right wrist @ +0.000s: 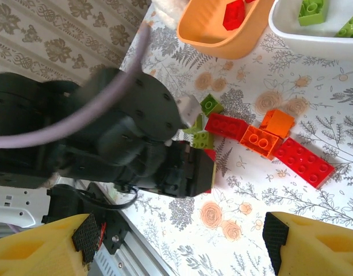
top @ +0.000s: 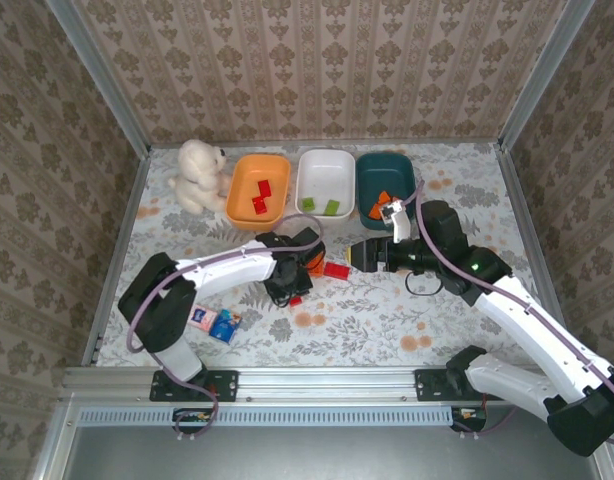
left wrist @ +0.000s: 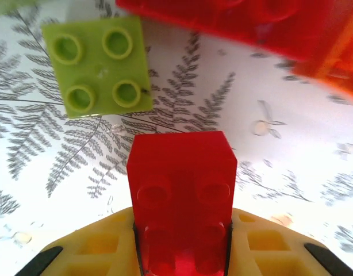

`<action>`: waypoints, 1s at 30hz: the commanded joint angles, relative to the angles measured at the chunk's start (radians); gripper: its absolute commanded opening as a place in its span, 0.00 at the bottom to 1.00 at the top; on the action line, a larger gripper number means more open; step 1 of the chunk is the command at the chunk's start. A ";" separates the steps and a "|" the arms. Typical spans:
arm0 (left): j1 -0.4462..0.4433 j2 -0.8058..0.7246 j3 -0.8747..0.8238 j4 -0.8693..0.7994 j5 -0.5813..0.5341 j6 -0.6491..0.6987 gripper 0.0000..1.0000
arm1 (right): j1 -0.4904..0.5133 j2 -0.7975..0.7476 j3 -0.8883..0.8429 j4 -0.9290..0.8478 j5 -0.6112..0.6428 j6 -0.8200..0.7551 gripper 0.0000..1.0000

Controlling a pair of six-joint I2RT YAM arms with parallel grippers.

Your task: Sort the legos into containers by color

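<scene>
Flowered cloth [top: 387, 320] covered the table between papered walls. From above, the left gripper [top: 290, 285] sat low at mid-table. The orange tray [top: 237, 205], holding two red pieces, lay just beyond it and nearer this arm. The white tray [top: 325, 160] held lime pieces and the teal tray [top: 372, 170] orange ones. In the left wrist view its jaws were clenched on a red brick [left wrist: 182, 190], long axis running away between them, with a lime brick [left wrist: 99, 66] ahead-left. In the right wrist view the right gripper [right wrist: 179, 244] was spread wide and empty, loose bricks [right wrist: 260, 140] ahead.
</scene>
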 commanded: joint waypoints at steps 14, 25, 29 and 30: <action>0.436 0.189 0.563 -0.194 -0.071 0.603 0.20 | -0.007 0.046 0.090 0.083 0.086 0.082 0.78; 0.512 0.564 0.951 -0.354 -0.232 0.756 0.20 | -0.006 0.085 0.118 0.081 0.085 0.081 0.78; 0.521 0.601 0.941 -0.341 -0.239 0.762 0.20 | -0.007 0.090 0.112 0.081 0.084 0.084 0.78; 0.524 0.607 0.938 -0.338 -0.236 0.765 0.20 | -0.007 0.091 0.112 0.082 0.085 0.084 0.78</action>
